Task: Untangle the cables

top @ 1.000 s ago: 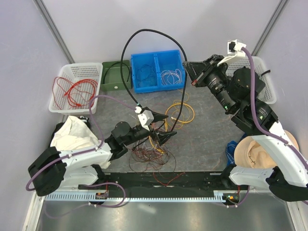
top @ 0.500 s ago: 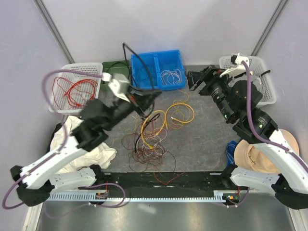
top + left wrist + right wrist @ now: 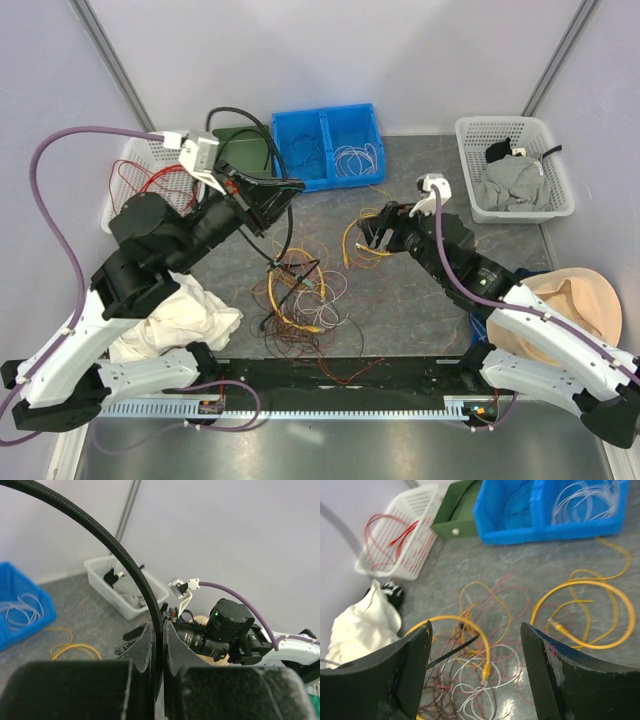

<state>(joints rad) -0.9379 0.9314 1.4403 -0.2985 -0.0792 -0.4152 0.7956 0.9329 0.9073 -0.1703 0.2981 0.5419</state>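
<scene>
While the knotted cables [image 3: 300, 300] lie mid-table, I have the thick black cable [image 3: 116, 554] pinched in the closed left gripper [image 3: 286, 190], held high, presumably to draw it from the heap; right gripper [image 3: 475, 675] gapes empty near the yellow loop [image 3: 585, 582].

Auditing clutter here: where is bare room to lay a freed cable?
Bare table shows between the blue bin and the right basket, and between the cable heap and the hat. Crowded: that heap and the yellow loop by the right gripper.

Black cable [image 3: 100, 532] clamped in left tool [image 3: 157, 640], white basket [image 3: 131, 611]
</scene>
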